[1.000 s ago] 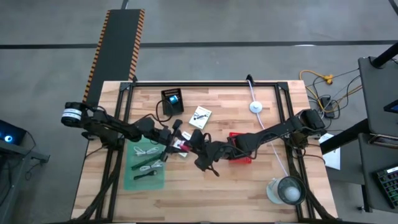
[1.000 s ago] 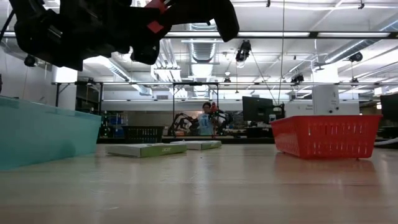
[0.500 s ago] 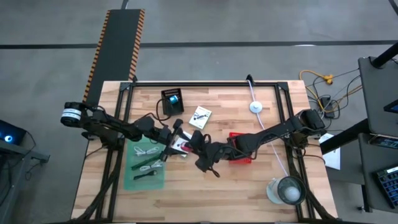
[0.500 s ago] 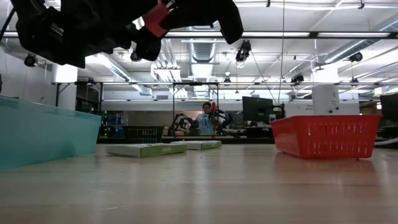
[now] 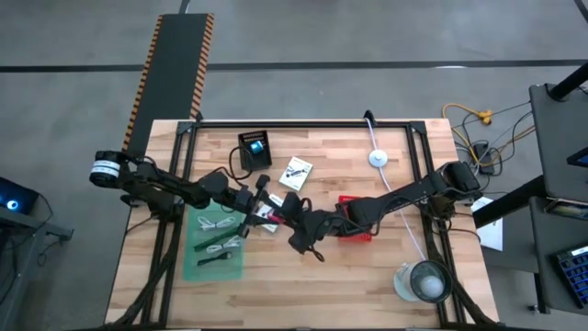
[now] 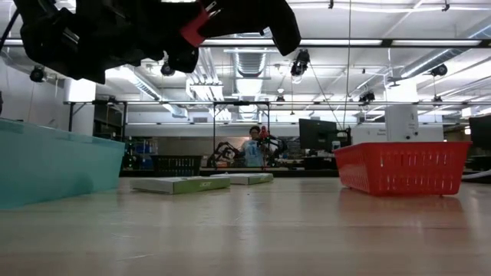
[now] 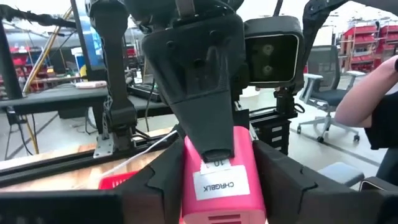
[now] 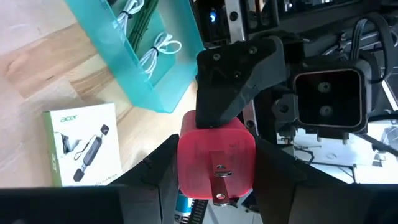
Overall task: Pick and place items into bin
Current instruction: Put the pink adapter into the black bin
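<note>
A pink-red plastic cube (image 8: 216,162) with a white label hangs above the bench middle, clamped at once by the right pincer (image 8: 211,186) and the left pincer (image 7: 214,186). Both dark arms stretch inward and meet there. Left of them, the translucent teal bin (image 5: 213,246) holds white coiled cables (image 5: 216,223). To the right stands a red mesh basket (image 6: 400,167).

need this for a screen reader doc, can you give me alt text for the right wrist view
A pink-red charger block sits clamped between the right gripper's dark fingers, while the left gripper grips its far end. On the wooden table beyond lie a white acer packet and a teal bin holding coiled white cables.
</note>
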